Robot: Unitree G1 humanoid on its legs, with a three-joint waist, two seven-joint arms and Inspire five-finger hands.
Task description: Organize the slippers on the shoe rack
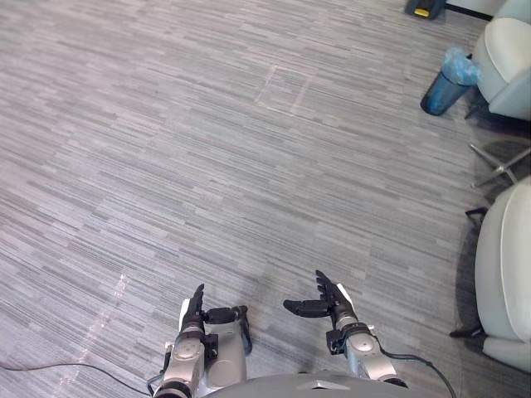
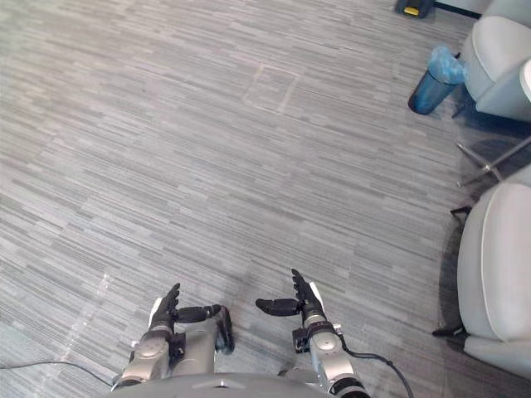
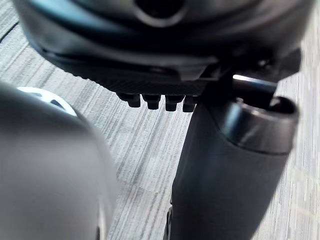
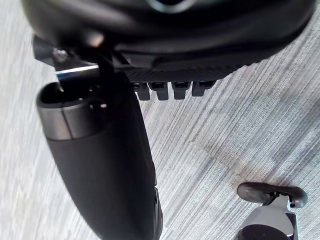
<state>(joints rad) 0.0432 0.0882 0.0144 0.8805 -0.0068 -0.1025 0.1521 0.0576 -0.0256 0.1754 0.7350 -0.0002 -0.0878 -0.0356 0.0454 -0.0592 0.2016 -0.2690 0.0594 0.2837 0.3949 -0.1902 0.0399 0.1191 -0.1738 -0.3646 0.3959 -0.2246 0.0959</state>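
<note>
Left hand (image 1: 195, 317): low at the near edge of the head views. Fingers (image 3: 155, 101) straight and in a row, thumb (image 3: 230, 165) standing out toward the other hand. Spread and holding nothing.

Right hand (image 1: 334, 305): near the left hand and at like height. Fingers (image 4: 170, 90) straight, thumb (image 4: 100, 165) turned in toward the left hand. Spread and holding nothing. The two thumb tips are apart, with bare floor between them.

Slippers: their place cannot be told from these views. The same goes for which way they lie from either hand, their long axis, and which way the toes point. Neither hand can be judged the nearer.

Shoe rack: place likewise cannot be told.

Step in hand, as a judgement: sorting is not yet begun. The coming move probably calls for a turn of head or body to find the slippers before either arm reaches.

Floor (image 1: 249, 182): grey streaked carpet running ahead of both hands, with a faint square outline (image 1: 286, 87) far ahead.

Near chair (image 1: 506, 274): pale seat on dark legs, on the right, well apart from the right hand.

Bin (image 1: 448, 83): blue, lined with a pale blue bag, upright, far ahead on the right.

Far chair (image 1: 510, 50): pale, just beside the bin.
</note>
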